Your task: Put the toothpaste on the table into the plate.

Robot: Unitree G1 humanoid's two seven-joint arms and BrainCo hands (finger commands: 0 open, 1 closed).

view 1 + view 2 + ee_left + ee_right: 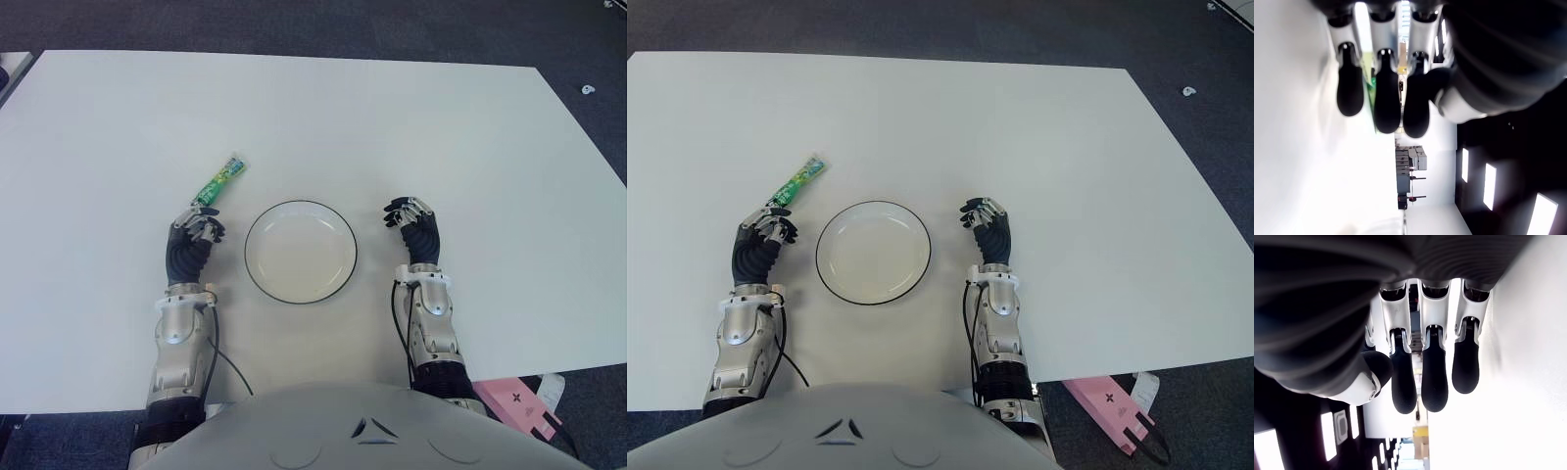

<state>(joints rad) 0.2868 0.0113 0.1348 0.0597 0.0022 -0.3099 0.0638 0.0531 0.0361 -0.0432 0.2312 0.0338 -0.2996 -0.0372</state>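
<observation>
**Still on the table: toothpaste lies just past the left fingertips**

Plainly, the toothpaste (219, 182) has not been gripped. It is a small green tube lying flat on the white table (441, 127), angled so that its near end points toward the left hand (193, 238) and its far end points away and to the right. The near end sits right at the tips of that hand; from the eye views it cannot be told whether they touch it.

The left hand shows to the left of the plate (300, 251), with the fingers (1387, 105) loosely bent and side by side, the thumb set apart from them, nothing between thumb and fingers. In the left wrist view a strip of green shows in the gaps behind the dark fingertips, beyond them rather than inside the hand.

The plate is round and white with a thin dark rim, and it holds nothing. It lies between the two hands, well in from the table's front edge, and the tube is beyond it and to its left, apart from the rim.

The right hand (414, 223) shows to the right of the plate, a little apart from it. Its fingers (1434, 382) hang relaxed and slightly curled, thumb clear of them, holding nothing.
</observation>
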